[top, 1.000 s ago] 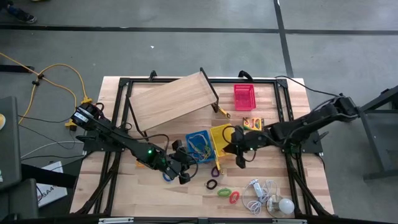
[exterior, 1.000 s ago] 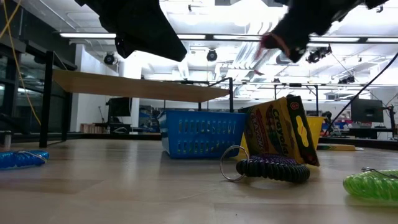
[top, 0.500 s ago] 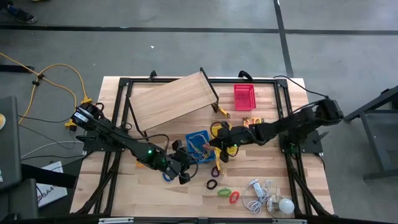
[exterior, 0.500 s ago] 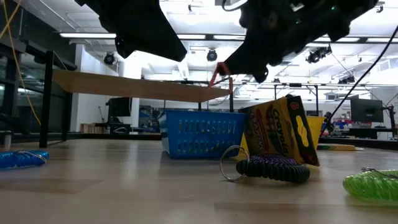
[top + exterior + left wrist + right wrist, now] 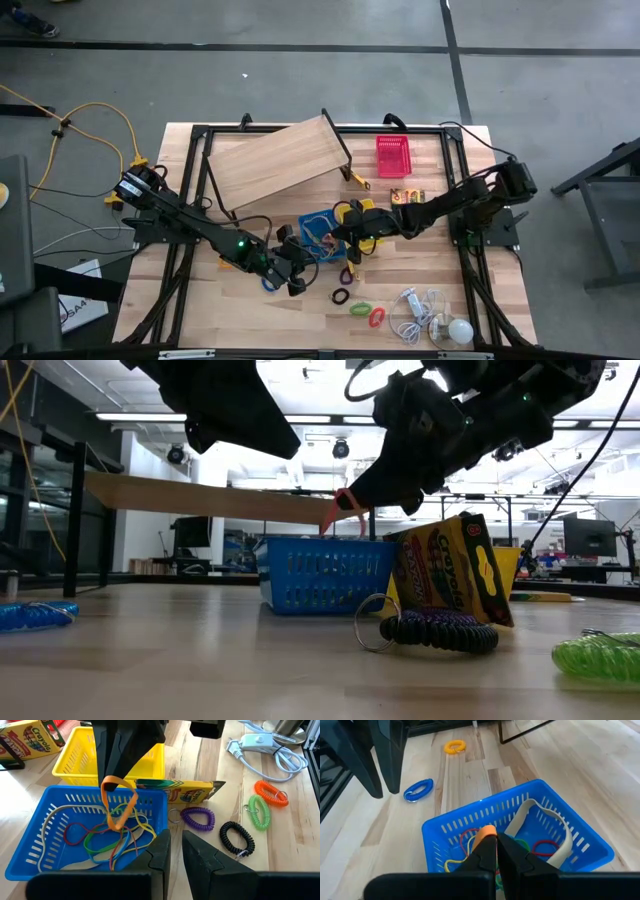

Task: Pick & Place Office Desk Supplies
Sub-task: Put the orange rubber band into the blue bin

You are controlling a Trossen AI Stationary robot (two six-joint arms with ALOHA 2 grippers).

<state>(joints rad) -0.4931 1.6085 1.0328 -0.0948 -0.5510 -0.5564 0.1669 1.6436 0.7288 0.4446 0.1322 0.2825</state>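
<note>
On the tabletop (image 5: 180, 300), taking the blue basket (image 5: 318, 233) as landmark and going left to right: the left gripper (image 5: 293, 281) waits just left of and nearer than the basket, its jaws a narrow gap apart and holding nothing. A blue coil loop (image 5: 418, 790) lies beside it on the wood. Inside the basket lie rubber bands (image 5: 107, 842) in red, green, yellow and blue, plus one wide tan band (image 5: 540, 822). Over the basket's right part hangs the right gripper (image 5: 341, 232), jaws pressed together on an orange rubber band (image 5: 119, 802) that dangles as an open loop above the pile (its lower end is level with the basket rim in the low view). Just right of the basket stands the yellow basket (image 5: 107, 757), with a crayon box (image 5: 450, 565) leaning against it. Further right and nearer lie purple (image 5: 196, 816), black (image 5: 232, 837), green (image 5: 259, 811) and orange (image 5: 270, 793) coil loops.
</note>
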